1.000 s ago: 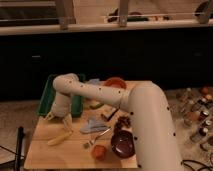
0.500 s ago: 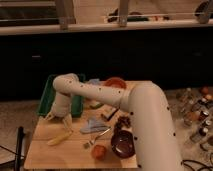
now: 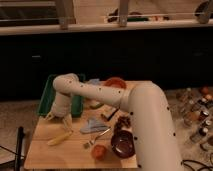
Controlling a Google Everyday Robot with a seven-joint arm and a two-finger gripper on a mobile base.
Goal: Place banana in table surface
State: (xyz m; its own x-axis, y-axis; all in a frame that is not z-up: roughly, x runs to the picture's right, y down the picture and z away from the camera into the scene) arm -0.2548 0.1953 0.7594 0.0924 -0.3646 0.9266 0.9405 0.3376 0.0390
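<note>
Jaws of the white arm's gripper [image 3: 56, 118] hang just above the bench's left part; they are parted. Apparently placed, the small pale yellow curved banana [image 3: 60, 138] lies on the light tan wooden plank bench [image 3: 45, 152], near the gripper; only withdrawal seems left.

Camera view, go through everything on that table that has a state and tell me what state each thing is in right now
banana: lying flat on the table surface, not held
gripper: just above the banana, near the green tray
green tray: resting at the table's back left corner
fork: lying flat
round orange-red fruit: resting near the front edge
dark bowl: upright beside the fruit
</note>
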